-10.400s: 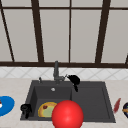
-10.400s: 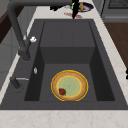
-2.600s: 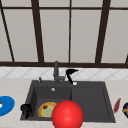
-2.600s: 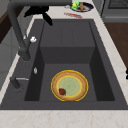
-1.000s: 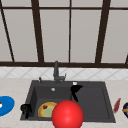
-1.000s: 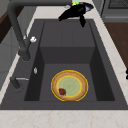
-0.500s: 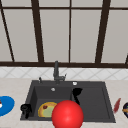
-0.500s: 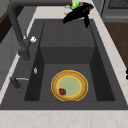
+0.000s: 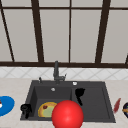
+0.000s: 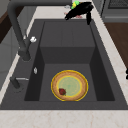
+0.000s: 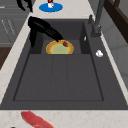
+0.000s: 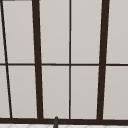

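right hand (image 9: pixel 79 93): floats over the middle of the sink (image 9: pixel 100 110), fingers straight and loose, pointing down, holding nothing.
nearest thing: the yellow plate (image 9: pixel 46 110), down in the left part of the sink.
which way: the plate is to the left of the right hand and lower.
left hand (image 9: pixel 25 109): held up in front of the sink's left front corner, away from the plate; fingers cannot tell.

Yellow-rimmed plate (image 10: pixel 69 85) flat in the basin, perhaps holding a strawberry (image 10: pixel 62 91)
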Robot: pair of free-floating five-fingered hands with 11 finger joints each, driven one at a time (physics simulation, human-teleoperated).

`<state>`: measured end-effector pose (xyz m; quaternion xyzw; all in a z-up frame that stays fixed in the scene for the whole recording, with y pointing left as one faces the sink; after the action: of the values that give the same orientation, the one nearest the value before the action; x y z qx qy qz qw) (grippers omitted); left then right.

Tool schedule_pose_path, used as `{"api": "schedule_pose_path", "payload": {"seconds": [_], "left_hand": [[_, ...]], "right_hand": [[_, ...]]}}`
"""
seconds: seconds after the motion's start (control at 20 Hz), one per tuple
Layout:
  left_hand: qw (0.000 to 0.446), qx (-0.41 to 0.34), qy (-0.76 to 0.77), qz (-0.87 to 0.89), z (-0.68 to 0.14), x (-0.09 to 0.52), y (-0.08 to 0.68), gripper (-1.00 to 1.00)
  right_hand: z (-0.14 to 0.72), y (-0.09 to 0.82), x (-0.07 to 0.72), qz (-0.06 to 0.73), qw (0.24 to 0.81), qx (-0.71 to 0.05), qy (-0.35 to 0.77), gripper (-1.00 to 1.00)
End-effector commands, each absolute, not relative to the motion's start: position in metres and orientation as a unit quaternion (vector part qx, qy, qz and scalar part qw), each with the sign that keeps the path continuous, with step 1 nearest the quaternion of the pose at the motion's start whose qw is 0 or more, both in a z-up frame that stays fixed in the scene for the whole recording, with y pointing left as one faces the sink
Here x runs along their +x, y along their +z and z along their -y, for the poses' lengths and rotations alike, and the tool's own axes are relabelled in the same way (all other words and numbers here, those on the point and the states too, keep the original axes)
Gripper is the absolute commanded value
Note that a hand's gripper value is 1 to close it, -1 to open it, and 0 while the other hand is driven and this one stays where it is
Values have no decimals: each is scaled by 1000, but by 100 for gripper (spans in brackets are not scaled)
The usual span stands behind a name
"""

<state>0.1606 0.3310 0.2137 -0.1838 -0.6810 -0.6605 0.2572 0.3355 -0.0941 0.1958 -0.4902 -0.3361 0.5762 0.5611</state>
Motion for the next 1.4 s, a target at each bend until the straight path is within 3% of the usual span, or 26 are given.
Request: {"api": "schedule_pose_path", "payload": {"seconds": [0.0,1.35], "left_hand": [[257,-184,-661,681,-331,161,214,0],[257,-184,-661,681,-331,161,214,0]], "right_hand": [[115,200,317,351,552,-484,581,-100],[193,177,185,444,518,-400,612,-100]]}}
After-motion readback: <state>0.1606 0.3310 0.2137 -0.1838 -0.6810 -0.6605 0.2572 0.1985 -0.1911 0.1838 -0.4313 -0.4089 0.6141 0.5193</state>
